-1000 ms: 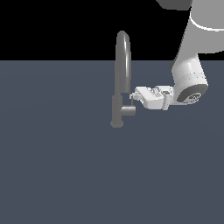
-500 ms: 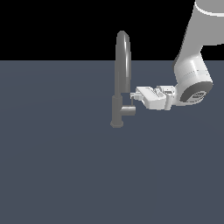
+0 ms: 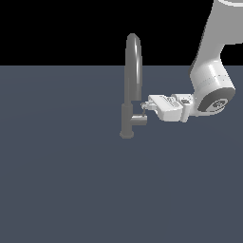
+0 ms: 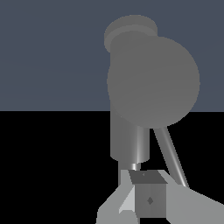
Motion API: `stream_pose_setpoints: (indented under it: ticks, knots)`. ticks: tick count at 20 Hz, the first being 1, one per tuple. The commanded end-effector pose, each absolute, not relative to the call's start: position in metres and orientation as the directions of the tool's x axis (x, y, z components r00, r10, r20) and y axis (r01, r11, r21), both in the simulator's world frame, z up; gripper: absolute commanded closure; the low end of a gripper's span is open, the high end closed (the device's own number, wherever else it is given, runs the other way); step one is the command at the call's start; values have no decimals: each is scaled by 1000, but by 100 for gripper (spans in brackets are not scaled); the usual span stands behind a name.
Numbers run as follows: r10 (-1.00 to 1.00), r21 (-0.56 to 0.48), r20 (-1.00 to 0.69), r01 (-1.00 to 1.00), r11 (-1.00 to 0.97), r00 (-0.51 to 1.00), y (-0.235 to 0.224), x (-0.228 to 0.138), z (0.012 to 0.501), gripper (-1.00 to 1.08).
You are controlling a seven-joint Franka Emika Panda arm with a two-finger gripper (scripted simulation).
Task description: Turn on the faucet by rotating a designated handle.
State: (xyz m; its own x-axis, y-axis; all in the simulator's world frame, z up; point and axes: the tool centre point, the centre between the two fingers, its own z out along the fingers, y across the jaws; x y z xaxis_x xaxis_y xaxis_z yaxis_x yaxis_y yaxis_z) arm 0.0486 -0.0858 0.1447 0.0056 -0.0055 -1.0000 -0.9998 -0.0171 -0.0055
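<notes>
The grey faucet stands upright on the dark floor, its arched spout rising high. The handle is a short stub jutting from the base column toward the exterior view's right. My gripper comes in from the exterior view's right; its fingertips sit just above the handle, beside the column, and I cannot tell if they touch it. The fingers look closed together and hold nothing. In the wrist view the handle's round end face fills the middle, the faucet column lies behind it, and my gripper is at the picture's edge.
The dark grey floor spreads flat around the faucet. My white arm rises at the exterior view's right. No other objects show.
My gripper has dropped slightly toward the handle and the arm's upper link has shifted a little to the exterior view's right. The handle looks almost unmoved.
</notes>
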Motion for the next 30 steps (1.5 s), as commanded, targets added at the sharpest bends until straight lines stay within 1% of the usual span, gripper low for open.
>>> stream_pose_setpoints:
  ticks: [1,4,6,16,17,18,24,25,26,30]
  knots:
    - [-1,-1,-1000,-1000,-24,1,-86,39,145,108]
    - [0,-1,-1000,-1000,-25,1,-86,31,146,108]
    - [-4,-11,-1000,-1000,-21,11,-86,37,148,108]
    - [0,-2,-1000,-1000,-25,2,-87,2,128,108]
    - [0,-2,-1000,-1000,-25,2,-87,2,128,108]
    - [-4,-20,-1000,-1000,-24,21,-86,11,138,108]
    - [0,-3,-1000,-1000,-25,3,-87,-14,101,108]
    - [0,-3,-1000,-1000,-25,3,-87,-14,101,108]
    - [-2,-35,-999,-999,-29,35,-87,-2,122,108]
    - [-1,-19,-1000,-999,-27,19,-87,-8,95,108]
